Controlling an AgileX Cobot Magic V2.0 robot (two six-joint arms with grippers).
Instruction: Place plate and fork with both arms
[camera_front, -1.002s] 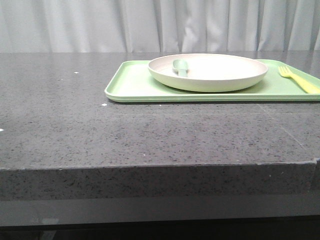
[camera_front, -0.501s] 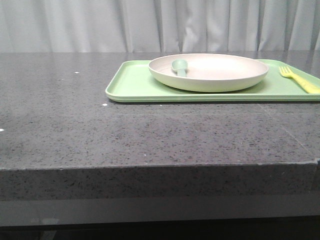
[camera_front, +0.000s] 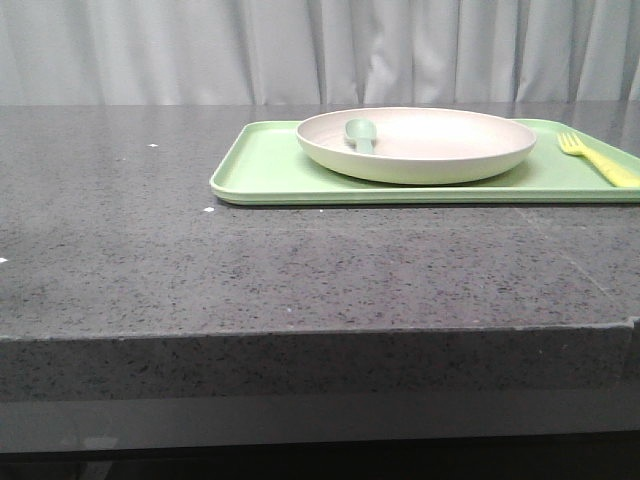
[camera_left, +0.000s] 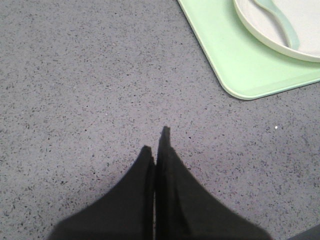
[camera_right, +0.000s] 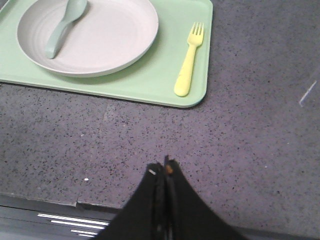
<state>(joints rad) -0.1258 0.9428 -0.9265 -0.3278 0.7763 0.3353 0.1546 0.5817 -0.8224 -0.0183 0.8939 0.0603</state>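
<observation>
While both hands, left (camera_left: 156, 140) and right (camera_right: 164, 167), stayed clenched empty, plate (camera_front: 417, 143) and fork (camera_front: 597, 160) lay ungrasped on tray (camera_front: 262, 168), upper right.

From my station I see nothing of the robot in the front camera; only the two wrist cameras show it. The left gripper (camera_left: 157, 142) ends in two matte black fingers that broaden from narrow, pointed tips into a wide dark base, one tip reaching a little further than the other. The right gripper (camera_right: 163, 167) has the same black tapered fingers, with a small orange-brown speck and a pale fleck at the tips.
</observation>
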